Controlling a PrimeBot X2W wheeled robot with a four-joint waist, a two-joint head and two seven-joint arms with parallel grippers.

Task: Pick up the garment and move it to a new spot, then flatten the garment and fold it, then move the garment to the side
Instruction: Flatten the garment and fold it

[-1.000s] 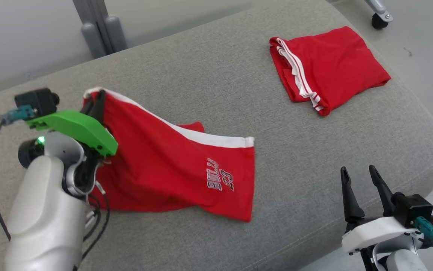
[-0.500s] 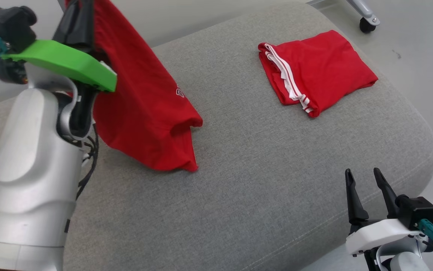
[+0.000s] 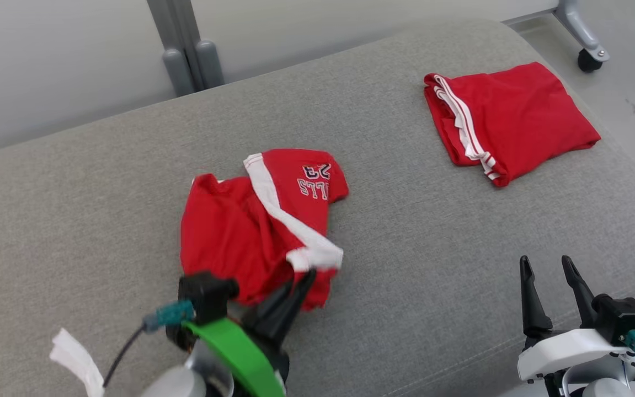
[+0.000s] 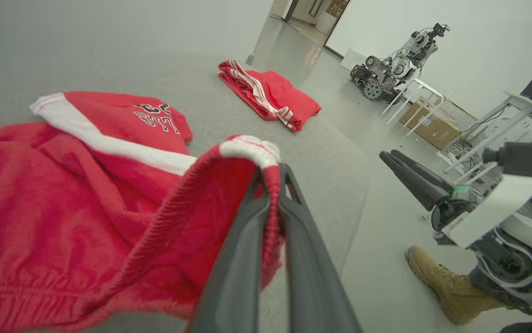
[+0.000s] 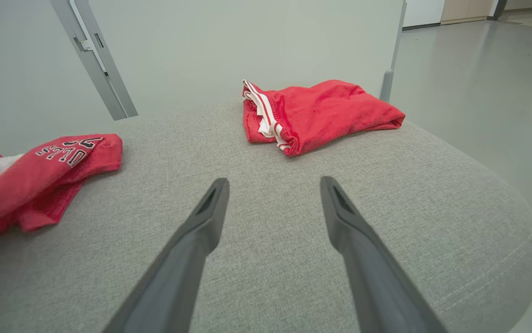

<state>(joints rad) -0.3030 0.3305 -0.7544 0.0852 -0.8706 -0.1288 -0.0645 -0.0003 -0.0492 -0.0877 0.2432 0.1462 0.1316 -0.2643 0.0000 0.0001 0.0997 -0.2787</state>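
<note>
The garment (image 3: 251,231), red shorts with a white side stripe and lettering, lies crumpled in the middle of the grey cushion (image 3: 405,248). My left gripper (image 3: 306,275) is shut on its elastic waistband at the near edge; in the left wrist view the band (image 4: 252,150) is pinched between the dark fingers (image 4: 247,226). The same garment (image 5: 39,175) shows at the left of the right wrist view. My right gripper (image 3: 544,264) stands open at the cushion's front right, its fingers (image 5: 201,222) spread over bare fabric, holding nothing.
A second red garment (image 3: 510,121), folded, lies at the cushion's far right corner. A grey post (image 3: 185,44) rises behind the cushion. A caster wheel (image 3: 588,58) sits on the floor beyond. A person's tan boot (image 4: 446,286) stands on the floor beside the cushion.
The left arm, which held the garment at the left, has moved toward the near edge; the garment now lies bunched on the cushion. The camera has shifted.
</note>
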